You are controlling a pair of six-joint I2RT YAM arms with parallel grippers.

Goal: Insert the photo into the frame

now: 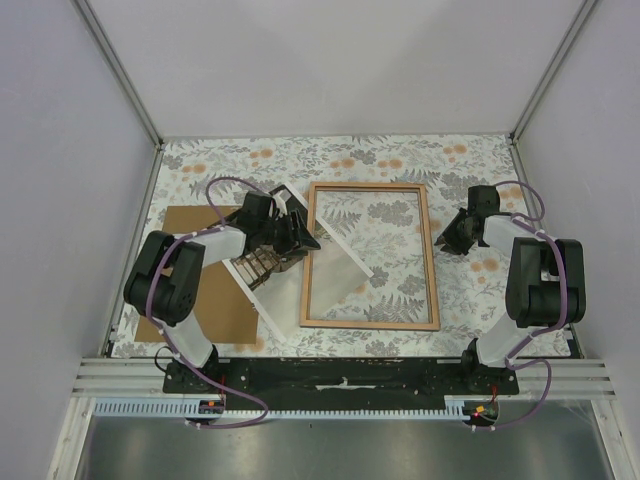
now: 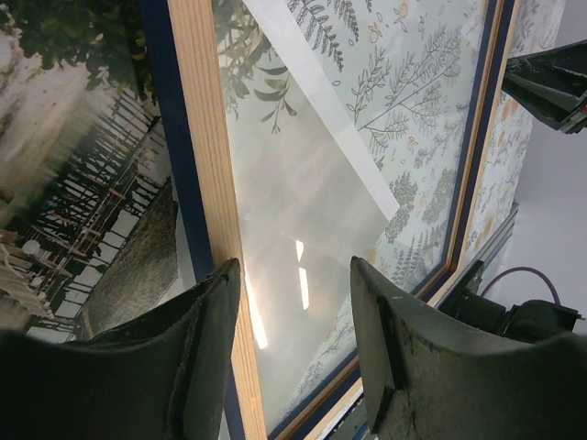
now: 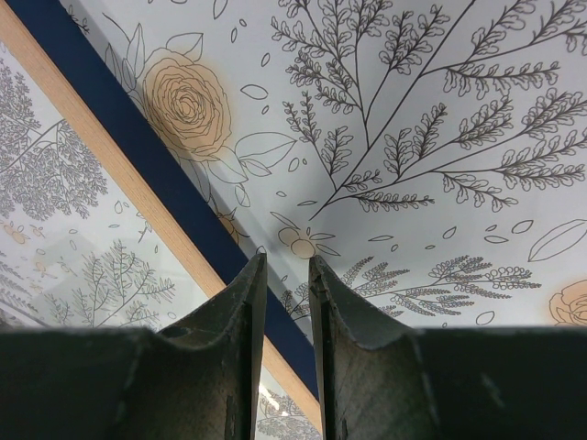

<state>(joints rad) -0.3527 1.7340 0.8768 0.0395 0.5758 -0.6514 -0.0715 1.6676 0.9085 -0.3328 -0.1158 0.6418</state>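
Left gripper (image 1: 291, 236): jaws spread wide with nothing clamped. In the left wrist view they straddle the left rail of the frame (image 1: 433, 262).
Right gripper (image 1: 455, 238): jaws almost together with only a sliver of gap, holding nothing. It hangs over the flowered counter (image 1: 480, 160), just outside the frame's right rail.
Frame: lies flat in the middle of the counter, pale wood side up, and the cloth shows through the glass. Its long axis runs away from the arm bases.
Photo (image 1: 257, 266): picture side up and askew, on the left of the frame and directly under the left gripper. Its edge runs up to the left rail; I cannot tell whether it slips underneath.
Backing panel (image 1: 195, 290): further left, partly under the photo.
Nearer arm: the left, by a clear margin.
Deciding relation: the photo must travel rightward under the rail and turn to match the frame's long axis.
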